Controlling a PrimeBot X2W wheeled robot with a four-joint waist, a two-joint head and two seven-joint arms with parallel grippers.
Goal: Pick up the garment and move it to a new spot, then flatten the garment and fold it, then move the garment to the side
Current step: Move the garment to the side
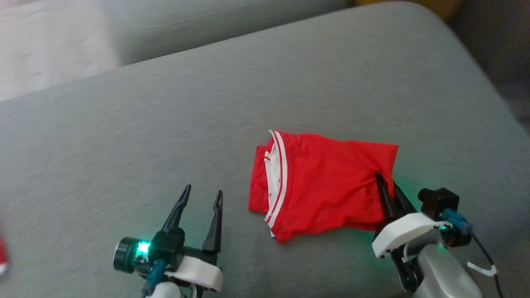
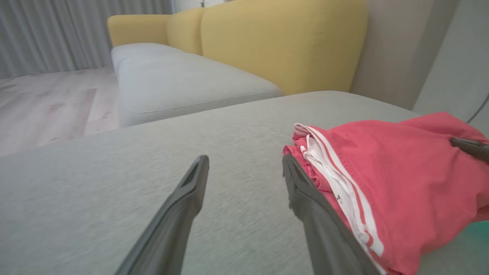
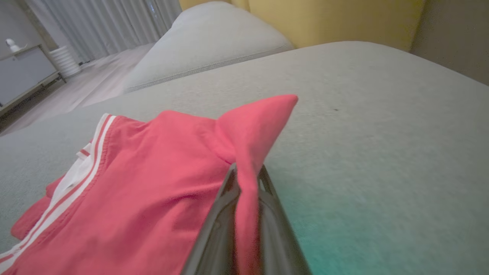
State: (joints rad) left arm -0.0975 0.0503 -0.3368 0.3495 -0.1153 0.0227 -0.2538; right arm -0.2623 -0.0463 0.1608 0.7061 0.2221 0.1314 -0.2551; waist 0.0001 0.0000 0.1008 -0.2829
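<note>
A red garment (image 1: 327, 182) with white striped trim lies folded on the grey cushion (image 1: 265, 91), right of centre. My right gripper (image 1: 387, 182) is shut on the garment's right edge; in the right wrist view a fold of red cloth (image 3: 248, 152) is pinched between its fingers and a corner pokes up past them. My left gripper (image 1: 203, 192) stands open to the left of the garment, a short way from its striped edge. The left wrist view shows the garment (image 2: 393, 179) just right of my right-hand finger (image 2: 305, 198), nothing between the fingers.
The grey cushion (image 2: 191, 183) ends at a rounded far edge. Beyond it are a second grey seat (image 2: 183, 80) with a yellow backrest (image 2: 282, 42), pale wood floor (image 2: 46, 103) and grey curtains (image 3: 103, 26). A white cabinet (image 3: 23, 68) stands far left.
</note>
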